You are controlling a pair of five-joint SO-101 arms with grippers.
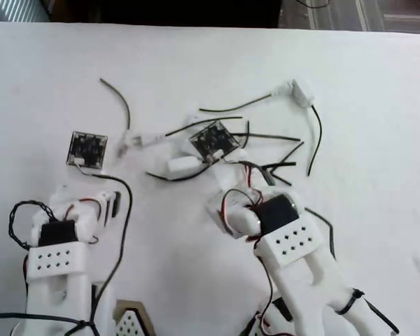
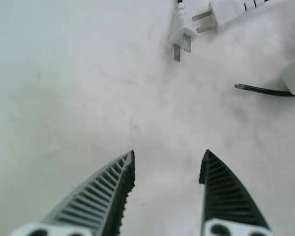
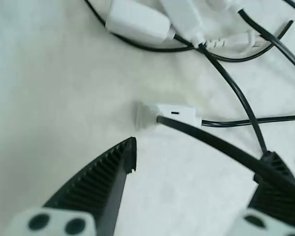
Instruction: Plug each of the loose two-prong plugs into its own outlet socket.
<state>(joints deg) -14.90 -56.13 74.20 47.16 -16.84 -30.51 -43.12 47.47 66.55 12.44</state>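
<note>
The right gripper (image 3: 201,150) hangs with jaws wide over a white socket (image 3: 162,115) lying flat on the bench (image 3: 49,73). I judge the spread is meant to straddle the socket's body, though a black cord (image 3: 221,145) crosses one jaw. The left gripper (image 2: 169,157), jaws wide and empty, faces a small plug (image 2: 181,39) — seen from above, a circuit board sits at its nine o'clock.

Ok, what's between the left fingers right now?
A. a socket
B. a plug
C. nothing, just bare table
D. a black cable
C: the left fingers stand open over bare table, and the nearest plug lies ahead of them, untouched.
</note>
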